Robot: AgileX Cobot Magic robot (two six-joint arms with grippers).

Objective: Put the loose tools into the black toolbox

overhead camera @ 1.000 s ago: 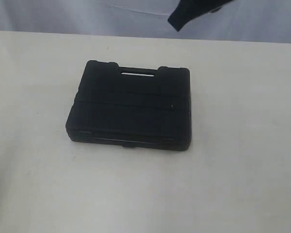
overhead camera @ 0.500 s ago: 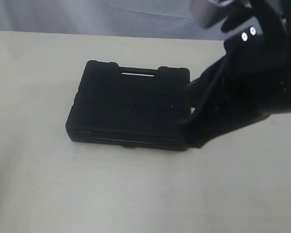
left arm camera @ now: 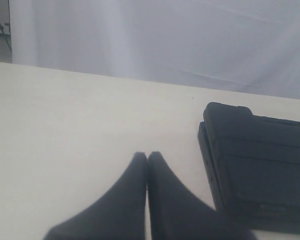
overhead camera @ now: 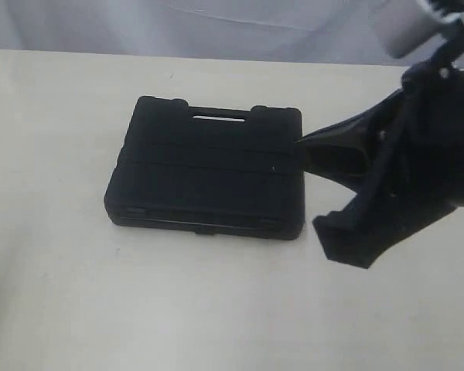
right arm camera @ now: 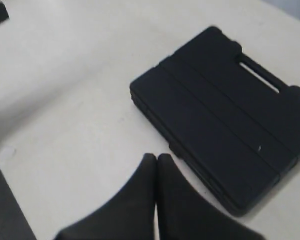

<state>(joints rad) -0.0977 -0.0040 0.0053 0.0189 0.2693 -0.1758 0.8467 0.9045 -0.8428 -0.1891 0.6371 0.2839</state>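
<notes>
The right gripper (right arm camera: 156, 158) has its two fingers pressed together and holds nothing, hanging above the table (overhead camera: 54, 116) just beside the black toolbox (overhead camera: 209, 174). The left gripper (left arm camera: 147, 156) is likewise closed and empty, near the box's other side. The toolbox lies flat mid-table with its lid shut, so its contents are hidden.

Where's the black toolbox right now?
Exterior view: black toolbox lies closed on the table, slightly left of centre, with the right arm just off its right edge.
</notes>
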